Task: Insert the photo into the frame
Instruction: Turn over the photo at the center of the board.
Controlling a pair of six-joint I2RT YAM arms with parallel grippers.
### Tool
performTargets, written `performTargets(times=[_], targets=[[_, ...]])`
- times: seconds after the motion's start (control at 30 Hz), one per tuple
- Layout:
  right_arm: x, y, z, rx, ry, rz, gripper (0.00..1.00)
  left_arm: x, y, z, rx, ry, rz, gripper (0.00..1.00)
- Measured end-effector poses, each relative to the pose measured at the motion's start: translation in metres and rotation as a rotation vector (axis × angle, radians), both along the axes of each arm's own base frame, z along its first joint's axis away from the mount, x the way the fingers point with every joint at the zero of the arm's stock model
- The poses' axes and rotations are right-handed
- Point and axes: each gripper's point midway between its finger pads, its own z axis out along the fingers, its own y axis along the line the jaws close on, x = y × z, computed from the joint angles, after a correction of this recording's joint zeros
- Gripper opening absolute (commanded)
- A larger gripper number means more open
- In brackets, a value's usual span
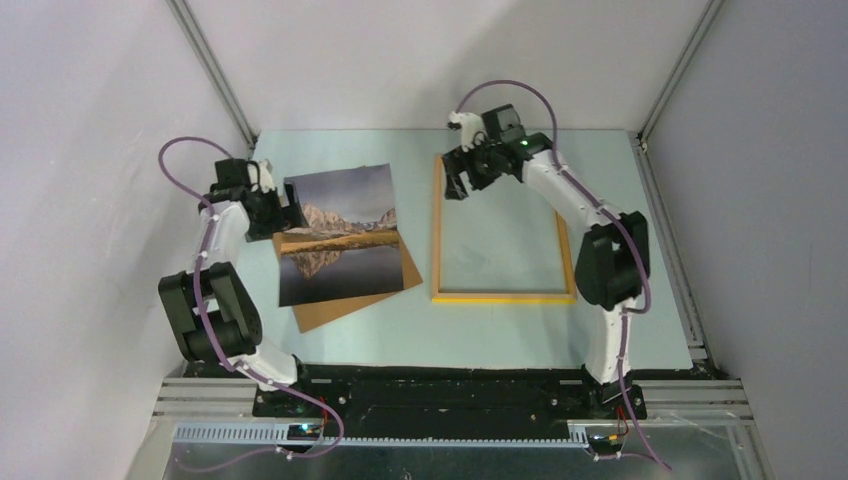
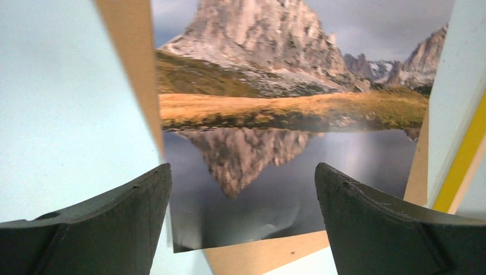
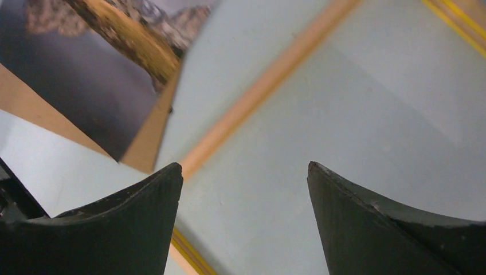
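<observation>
Pale-blue table (image 1: 480,335) holds photo (image 1: 338,235) on brown board (image 1: 335,312) beside frame (image 1: 503,297) — left jaws and right jaws spread wide, empty.

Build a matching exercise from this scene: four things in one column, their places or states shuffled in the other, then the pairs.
1. Rectangular mountain-and-lake photo print
2. Thin yellow-orange wooden picture frame
3. Plain brown backing board
4. Right arm's black fingers

A. Open, above the frame's far left corner
B. Beneath the print, skewed, edges showing
C. Flat on the pale table, nothing inside
D. Face up on the board

Pairs: 1-D, 2-C, 3-B, 4-A
</observation>
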Motion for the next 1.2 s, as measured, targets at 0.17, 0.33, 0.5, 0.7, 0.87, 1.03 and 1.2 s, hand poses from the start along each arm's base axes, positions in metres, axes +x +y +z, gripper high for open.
performTargets(times=[0.17, 0.33, 0.5, 0.7, 0.87, 1.03, 1.2], targets=[[0.013, 0.07, -0.004, 0.051, -0.004, 0.093, 0.85, -0.002, 0.023, -0.006, -0.03, 0.015, 0.054, 1.0], [0.01, 0.121, -0.034, 0.086, 0.062, 0.136, 0.85, 0.002, 0.023, -0.031, -0.072, 0.079, 0.052, 0.99], [0.003, 0.154, -0.077, 0.114, 0.168, 0.114, 0.85, 0.008, 0.024, -0.047, -0.096, 0.123, 0.057, 0.99], [0.01, 0.167, -0.111, 0.17, 0.289, 0.031, 0.84, 0.012, 0.027, -0.057, -0.106, 0.15, 0.08, 0.99], [0.022, 0.167, -0.123, 0.245, 0.386, -0.044, 0.84, 0.011, 0.03, -0.063, -0.098, 0.17, 0.097, 0.98], [0.035, 0.165, -0.123, 0.321, 0.446, -0.091, 0.84, 0.01, 0.031, -0.07, -0.1, 0.187, 0.101, 0.97], [0.04, 0.165, -0.122, 0.353, 0.463, -0.106, 0.85, 0.009, 0.029, -0.076, -0.112, 0.204, 0.105, 0.95]])
